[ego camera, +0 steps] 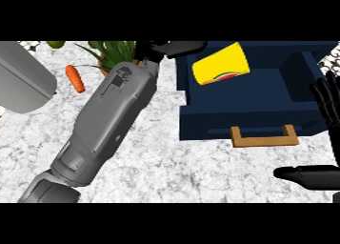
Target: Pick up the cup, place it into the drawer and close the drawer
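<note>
A yellow cup (222, 64) with a red and green mark is tilted in the air above the open navy drawer (207, 125), at its back left. The drawer's wooden handle (265, 138) faces me. My left forearm stretches from the lower left up to the drawer's back left corner. There my left hand (169, 48) is holding the cup. My right hand (333, 107) rests open at the right edge, fingers up, just right of the drawer, and its thumb (309, 174) points left.
An orange carrot (75, 78) lies on the marbled counter at the upper left, beside a green plant (116, 50). A large grey rounded object (17, 76) fills the far left. Bare counter (179, 167) lies in front of the drawer.
</note>
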Robot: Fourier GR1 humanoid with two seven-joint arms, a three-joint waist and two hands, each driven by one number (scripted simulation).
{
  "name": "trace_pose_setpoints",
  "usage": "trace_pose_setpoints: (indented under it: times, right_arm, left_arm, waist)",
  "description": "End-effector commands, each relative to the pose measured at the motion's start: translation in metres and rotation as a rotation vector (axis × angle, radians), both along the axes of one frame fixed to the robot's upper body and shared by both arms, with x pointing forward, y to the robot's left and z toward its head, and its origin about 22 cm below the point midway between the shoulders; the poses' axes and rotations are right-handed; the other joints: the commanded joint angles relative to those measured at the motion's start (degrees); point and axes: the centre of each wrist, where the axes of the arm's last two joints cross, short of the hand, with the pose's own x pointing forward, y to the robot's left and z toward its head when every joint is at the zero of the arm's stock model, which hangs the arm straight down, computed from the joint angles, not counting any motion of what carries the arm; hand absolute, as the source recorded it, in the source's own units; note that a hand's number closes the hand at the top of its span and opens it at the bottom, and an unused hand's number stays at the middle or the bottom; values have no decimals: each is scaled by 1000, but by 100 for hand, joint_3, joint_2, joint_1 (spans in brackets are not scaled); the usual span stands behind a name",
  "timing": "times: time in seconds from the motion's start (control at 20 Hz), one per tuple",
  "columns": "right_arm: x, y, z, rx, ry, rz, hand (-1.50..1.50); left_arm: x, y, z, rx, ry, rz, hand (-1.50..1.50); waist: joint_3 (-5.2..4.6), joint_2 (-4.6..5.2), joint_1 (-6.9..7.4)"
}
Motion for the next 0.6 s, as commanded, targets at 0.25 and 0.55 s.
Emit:
trace_pose_setpoints:
  times: [0.25,0.55]
  right_arm:
    - [5,11,10,-13,-12,15,-150]
    - [11,-6,13,-6,6,19,-150]
  left_arm:
    - [9,-23,-14,89,65,29,150]
    - [0,-32,-34,114,101,29,150]
  waist:
    - [-1,18,-71]
    - [1,29,-171]
